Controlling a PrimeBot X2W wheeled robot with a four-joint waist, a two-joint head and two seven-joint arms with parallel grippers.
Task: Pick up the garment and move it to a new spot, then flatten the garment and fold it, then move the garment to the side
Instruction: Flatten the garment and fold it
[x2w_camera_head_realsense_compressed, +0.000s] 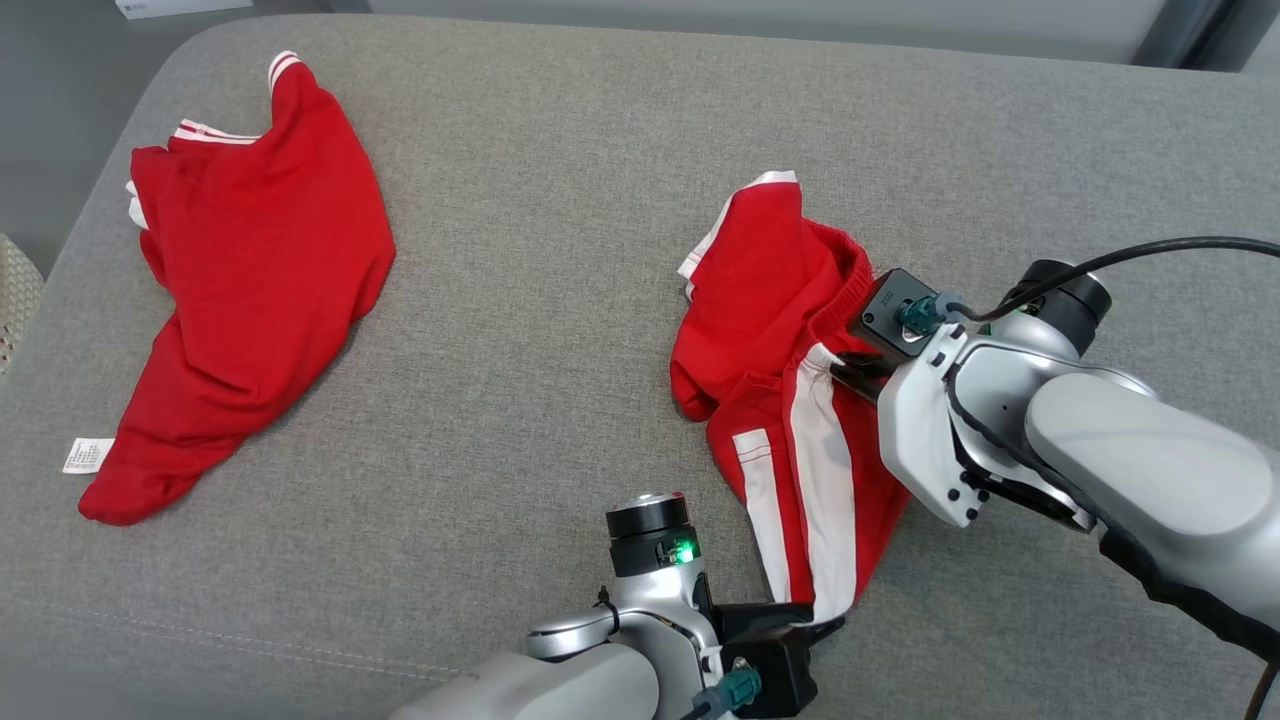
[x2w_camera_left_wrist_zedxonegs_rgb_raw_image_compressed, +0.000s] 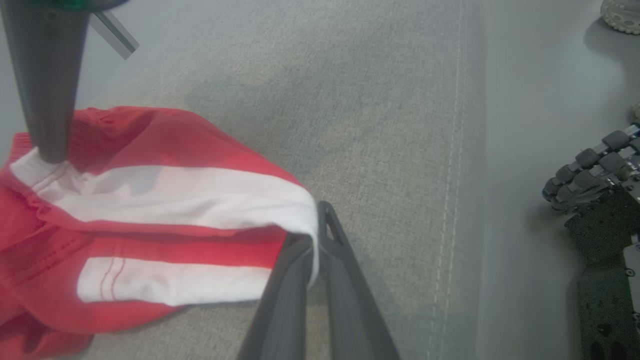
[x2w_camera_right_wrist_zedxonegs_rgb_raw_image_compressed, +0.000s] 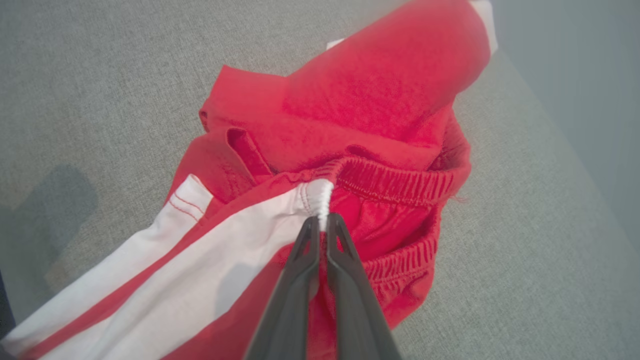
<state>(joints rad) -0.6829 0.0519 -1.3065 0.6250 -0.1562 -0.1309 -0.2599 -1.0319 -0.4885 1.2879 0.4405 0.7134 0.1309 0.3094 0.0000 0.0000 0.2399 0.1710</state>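
Observation:
The garment (x2w_camera_head_realsense_compressed: 770, 330) is a pair of red shorts with white side stripes, lying crumpled right of centre on the grey cushion (x2w_camera_head_realsense_compressed: 560, 300). My right gripper (x2w_camera_head_realsense_compressed: 845, 372) is shut on the elastic waistband where the white stripe meets it; in the right wrist view the fingertips (x2w_camera_right_wrist_zedxonegs_rgb_raw_image_compressed: 322, 227) pinch that white edge of the shorts (x2w_camera_right_wrist_zedxonegs_rgb_raw_image_compressed: 350, 125). At the lower end of the same stripe, my left gripper (x2w_camera_head_realsense_compressed: 825, 622) is shut on the leg hem. In the left wrist view, white fabric of the shorts (x2w_camera_left_wrist_zedxonegs_rgb_raw_image_compressed: 150, 200) wraps over the closed tips (x2w_camera_left_wrist_zedxonegs_rgb_raw_image_compressed: 317, 240), and the right gripper's finger (x2w_camera_left_wrist_zedxonegs_rgb_raw_image_compressed: 45, 90) presses on the far end.
A second red garment (x2w_camera_head_realsense_compressed: 250, 280) with white trim and a white label (x2w_camera_head_realsense_compressed: 88, 455) lies at the left of the cushion. The cushion's seam and edge (x2w_camera_left_wrist_zedxonegs_rgb_raw_image_compressed: 457, 150) run beside my left gripper, with floor and dark machinery (x2w_camera_left_wrist_zedxonegs_rgb_raw_image_compressed: 600, 210) beyond.

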